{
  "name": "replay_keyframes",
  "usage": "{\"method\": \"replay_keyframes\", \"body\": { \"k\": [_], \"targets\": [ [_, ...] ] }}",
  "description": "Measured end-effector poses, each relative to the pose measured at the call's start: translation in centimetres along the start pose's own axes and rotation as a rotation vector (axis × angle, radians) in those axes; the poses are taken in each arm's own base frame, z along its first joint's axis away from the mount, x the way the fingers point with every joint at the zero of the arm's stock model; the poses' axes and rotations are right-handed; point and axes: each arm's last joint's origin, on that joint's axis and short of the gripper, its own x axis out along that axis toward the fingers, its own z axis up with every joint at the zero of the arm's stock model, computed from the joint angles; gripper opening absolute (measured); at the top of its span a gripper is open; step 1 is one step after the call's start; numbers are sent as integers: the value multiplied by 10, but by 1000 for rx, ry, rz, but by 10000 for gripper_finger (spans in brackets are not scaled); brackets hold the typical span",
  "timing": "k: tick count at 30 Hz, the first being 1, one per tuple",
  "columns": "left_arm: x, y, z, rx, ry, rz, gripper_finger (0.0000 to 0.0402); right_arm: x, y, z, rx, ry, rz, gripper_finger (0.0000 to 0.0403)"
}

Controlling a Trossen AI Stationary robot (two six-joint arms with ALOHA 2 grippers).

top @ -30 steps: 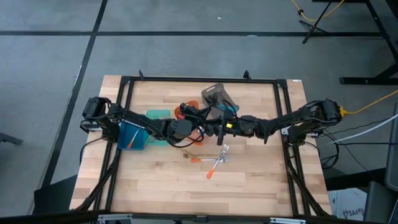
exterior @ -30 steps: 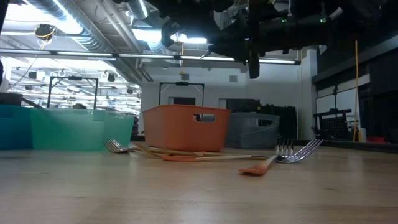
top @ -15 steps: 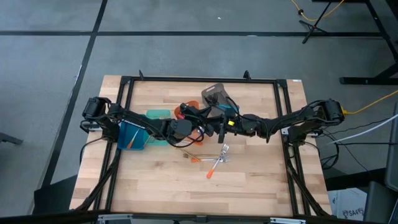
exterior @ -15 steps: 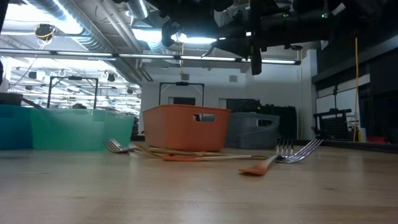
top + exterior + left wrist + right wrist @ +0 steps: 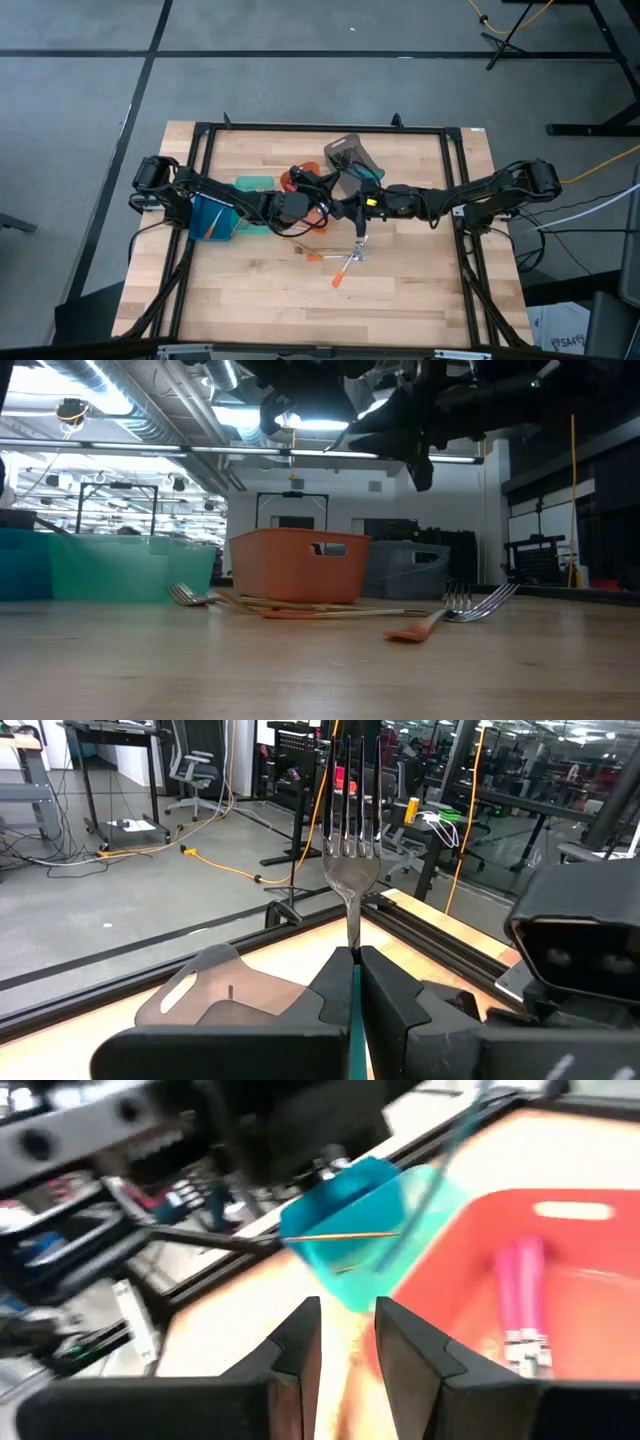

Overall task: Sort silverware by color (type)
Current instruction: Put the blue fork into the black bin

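By the grey plastic bin, the left gripper (image 5: 352,982) pinches a slim metal-tined fork (image 5: 351,830) upright — better lowered before release; the right gripper (image 5: 345,1342), fingers slightly apart, hangs empty above the table's remaining orange-handled forks (image 5: 345,262).

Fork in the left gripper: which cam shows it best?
Left wrist view: the fork stands upright, tines clear, clamped in the shut left gripper. High view: gripper sits mid-table by the bins, fork barely discernible. Low and right wrist views don't show it clearly.
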Motion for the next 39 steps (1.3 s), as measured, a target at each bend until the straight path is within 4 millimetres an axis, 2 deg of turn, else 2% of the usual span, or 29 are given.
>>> {"method": "replay_keyframes", "body": {
  "k": [6,23,39],
  "targets": [
    [0,0,0,-4,-2,-1,5,-1,-3,4,-18,-80,-109,88],
    [0,-1,3,-33,-20,-12,5,0,1,11,-27,-189,-106,88],
    [-2,-2,3,-65,-16,-24,5,2,1,11,-62,-215,-93,88]
  ]
}}
